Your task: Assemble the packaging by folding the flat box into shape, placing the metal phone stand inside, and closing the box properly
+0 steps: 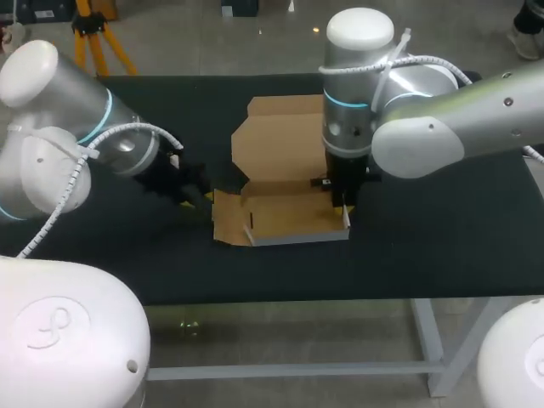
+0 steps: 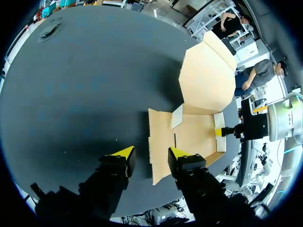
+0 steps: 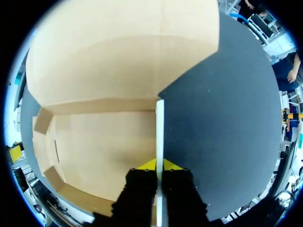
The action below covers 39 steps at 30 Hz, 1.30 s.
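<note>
A black table [image 1: 442,246] fills the scene. The right gripper [image 3: 160,165] has its yellow tips pinched narrowly on the upright side flap [image 3: 160,125] of a half-folded cardboard box [image 1: 285,217]. The box floor lies just beside those fingers and the open lid [image 1: 280,140] lies flat ahead of them. The left gripper [image 2: 151,153] is about half open and holds nothing. The loose end flap [image 2: 160,142] reaches in between its fingers, and whether they touch cannot be told. A small dark object [image 2: 49,30] lies well ahead of them, too small to identify.
</note>
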Tool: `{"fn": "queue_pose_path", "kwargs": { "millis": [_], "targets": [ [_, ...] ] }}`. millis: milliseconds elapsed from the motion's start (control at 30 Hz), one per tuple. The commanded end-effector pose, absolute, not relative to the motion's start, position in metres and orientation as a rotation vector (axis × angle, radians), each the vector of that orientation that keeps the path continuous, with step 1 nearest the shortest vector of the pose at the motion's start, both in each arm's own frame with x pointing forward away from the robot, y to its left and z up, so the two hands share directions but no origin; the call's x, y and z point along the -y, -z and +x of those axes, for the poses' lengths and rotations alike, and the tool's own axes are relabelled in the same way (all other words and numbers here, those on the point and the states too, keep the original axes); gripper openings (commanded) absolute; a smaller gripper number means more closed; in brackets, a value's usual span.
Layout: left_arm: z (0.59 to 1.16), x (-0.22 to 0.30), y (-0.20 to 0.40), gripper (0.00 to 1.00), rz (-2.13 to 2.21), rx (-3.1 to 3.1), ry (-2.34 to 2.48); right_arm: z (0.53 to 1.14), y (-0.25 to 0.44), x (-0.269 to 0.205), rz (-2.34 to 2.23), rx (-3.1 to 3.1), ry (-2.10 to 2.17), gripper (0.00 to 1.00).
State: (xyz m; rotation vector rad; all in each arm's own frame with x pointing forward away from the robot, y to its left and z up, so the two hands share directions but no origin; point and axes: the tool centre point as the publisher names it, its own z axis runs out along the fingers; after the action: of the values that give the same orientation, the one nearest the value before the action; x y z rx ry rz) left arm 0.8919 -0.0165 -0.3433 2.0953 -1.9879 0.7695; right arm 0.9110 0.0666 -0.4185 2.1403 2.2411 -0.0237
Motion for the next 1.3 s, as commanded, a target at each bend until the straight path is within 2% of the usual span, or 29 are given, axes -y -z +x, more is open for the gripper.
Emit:
{"fn": "queue_pose_path", "kwargs": {
  "millis": [33,67,100,133,900,1300],
  "targets": [
    [0.895,0.004,0.351,0.33,1.979,1.924,-0.843,0.912,0.418,-0.068,2.141,-2.240,0.031,0.00],
    [0.895,0.003,0.353,0.26,1.971,1.915,-0.839,0.912,0.418,-0.068,2.141,-2.240,0.031,0.00],
    [0.896,0.003,0.356,0.15,1.966,1.910,-0.835,0.912,0.418,-0.068,2.141,-2.240,0.031,0.00],
    [0.896,0.003,0.358,0.00,1.939,1.907,-0.834,0.912,0.418,-0.068,2.141,-2.240,0.031,0.00],
    [0.894,0.026,0.402,0.00,1.674,1.896,-0.800,0.912,0.418,-0.068,2.141,-2.240,0.031,0.00],
    [0.886,0.046,0.396,0.00,1.542,1.829,-0.941,0.912,0.418,-0.068,2.141,-2.240,0.031,0.00]
  ]
}}
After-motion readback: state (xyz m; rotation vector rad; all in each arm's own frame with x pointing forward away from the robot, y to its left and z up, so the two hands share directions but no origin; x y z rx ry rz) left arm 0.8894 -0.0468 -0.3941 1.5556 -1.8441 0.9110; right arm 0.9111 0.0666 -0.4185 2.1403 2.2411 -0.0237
